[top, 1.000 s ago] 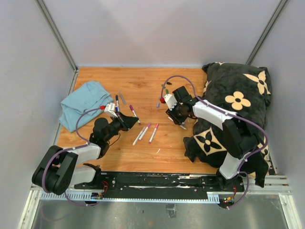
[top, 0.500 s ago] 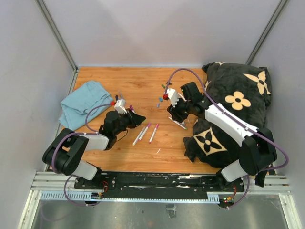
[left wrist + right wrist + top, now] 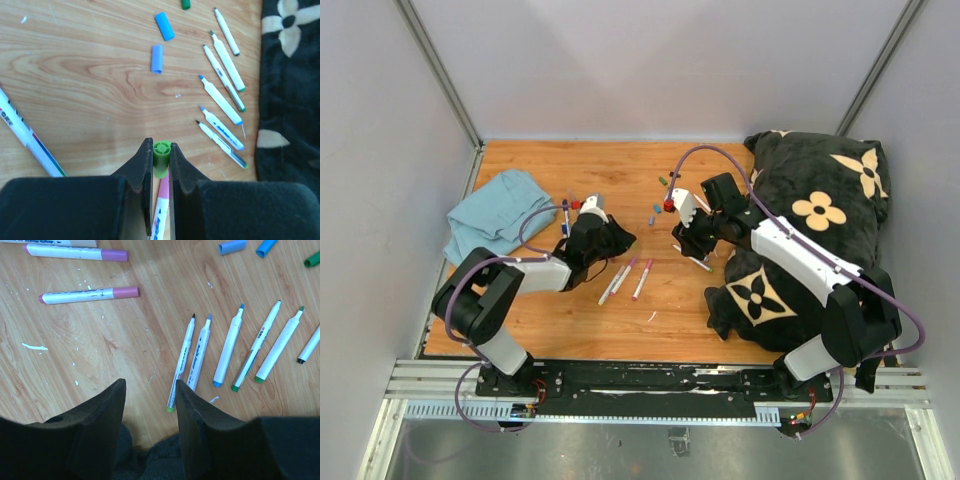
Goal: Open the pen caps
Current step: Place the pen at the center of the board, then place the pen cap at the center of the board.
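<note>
— What does the left gripper (image 3: 160, 149) hold?
— Its jaws pinch one stubby green plastic cap (image 3: 161, 159), low over the wooden tabletop (image 3: 90, 80). Only its wrist view shows that.
— Loose ones?
— Two blue plastic caps (image 3: 157, 58), one dark green cap (image 3: 185, 3), then six uncapped white markers (image 3: 220, 97).
— The right gripper (image 3: 150, 386)?
— Jaws spread. Its view adds two pinkish-purple caps (image 3: 125, 291), both on markers.

One green cap (image 3: 161, 155) off its pen (image 3: 160, 210), pinched in the left gripper (image 3: 160, 148), pale blue cap (image 3: 157, 58) and brighter blue cap (image 3: 164, 26) lying loose beyond, two pink caps (image 3: 125, 291) on markers (image 3: 82, 295)
</note>
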Tool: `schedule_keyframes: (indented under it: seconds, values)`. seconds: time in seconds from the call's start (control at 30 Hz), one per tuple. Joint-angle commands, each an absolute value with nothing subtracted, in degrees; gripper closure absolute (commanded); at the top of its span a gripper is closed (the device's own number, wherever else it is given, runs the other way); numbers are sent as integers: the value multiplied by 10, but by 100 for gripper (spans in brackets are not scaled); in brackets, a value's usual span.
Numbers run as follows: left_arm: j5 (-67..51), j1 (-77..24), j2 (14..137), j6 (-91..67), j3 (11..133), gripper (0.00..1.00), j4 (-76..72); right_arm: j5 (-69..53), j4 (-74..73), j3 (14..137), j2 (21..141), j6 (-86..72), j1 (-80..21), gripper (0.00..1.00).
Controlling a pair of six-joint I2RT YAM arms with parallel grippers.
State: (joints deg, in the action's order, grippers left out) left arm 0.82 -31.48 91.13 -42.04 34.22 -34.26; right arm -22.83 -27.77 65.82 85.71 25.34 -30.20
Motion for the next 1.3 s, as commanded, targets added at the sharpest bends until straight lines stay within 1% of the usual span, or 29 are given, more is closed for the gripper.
schedule_keyframes:
  seconds: [0.0, 0.37, 0.5, 0.63, 0.7, 0.77, 0.8, 0.93, 1.0, 1.13, 1.27]
  values:
    - [72, -328, 950, -414, 403, 100, -263, -241, -286, 652, 850, 261, -292, 54]
    - [63, -332, 1077, -417, 548, 99, -195, -246, -287, 652, 850, 262, -290, 54]
    - [63, -332, 1112, -412, 594, 95, -162, -248, -287, 651, 846, 261, -288, 54]
    - [72, -332, 1129, -412, 613, 85, -145, -250, -287, 651, 845, 262, -287, 54]
    - [77, -332, 1131, -411, 615, 82, -143, -252, -286, 651, 845, 262, -287, 54]
    - [82, -331, 1131, -412, 617, 72, -140, -253, -287, 651, 844, 262, -287, 54]
    - [84, -331, 1131, -411, 617, 69, -138, -254, -287, 651, 844, 261, -287, 54]
    - [82, -331, 1127, -407, 619, 66, -133, -255, -287, 651, 842, 261, -286, 54]
    - [80, -331, 1119, -403, 619, 58, -130, -256, -287, 651, 841, 260, -285, 54]
    - [74, -332, 1090, -392, 614, 55, -119, -259, -287, 650, 838, 259, -282, 54]
    - [83, -331, 1031, -373, 585, 55, -119, -263, -287, 649, 833, 259, -281, 54]
